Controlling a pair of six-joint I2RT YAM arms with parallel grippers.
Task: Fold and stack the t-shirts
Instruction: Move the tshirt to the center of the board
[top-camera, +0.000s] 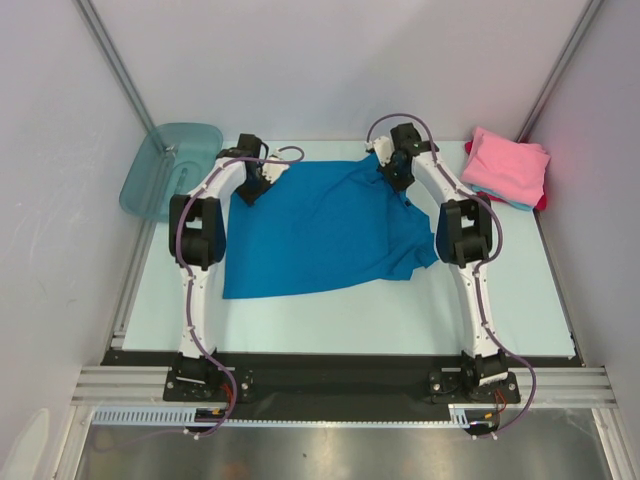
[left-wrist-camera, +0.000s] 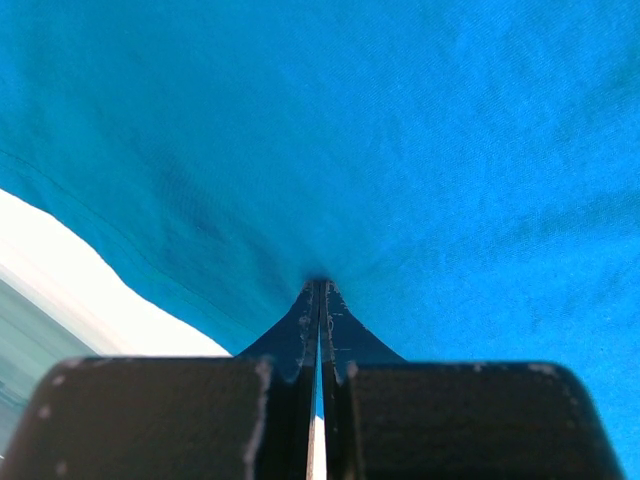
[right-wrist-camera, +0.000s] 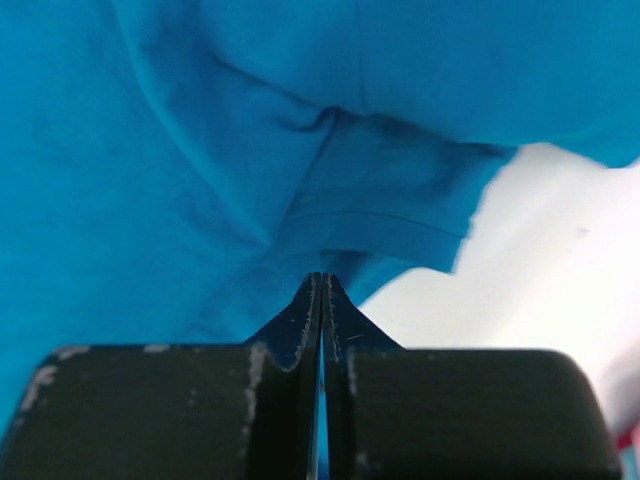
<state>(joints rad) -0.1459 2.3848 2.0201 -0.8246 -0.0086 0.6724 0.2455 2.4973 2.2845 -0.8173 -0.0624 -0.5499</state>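
A bright blue t-shirt (top-camera: 315, 230) lies spread over the middle of the table, a sleeve showing at its right side. My left gripper (top-camera: 252, 180) is shut on the shirt's far left edge, and the blue cloth (left-wrist-camera: 380, 150) fills the left wrist view above the pinched jaws (left-wrist-camera: 321, 285). My right gripper (top-camera: 398, 172) is shut on the far right part of the shirt near the sleeve hem (right-wrist-camera: 370, 225), fingertips (right-wrist-camera: 320, 278) pressed together on the cloth. A folded stack of t-shirts, pink on top (top-camera: 506, 166) with light blue and red edges, sits at the far right.
A translucent teal plastic tub (top-camera: 170, 168) stands at the far left corner, partly over the table top. Grey walls and metal frame posts close in the back and sides. The pale table surface (top-camera: 400, 320) shows in front of the shirt.
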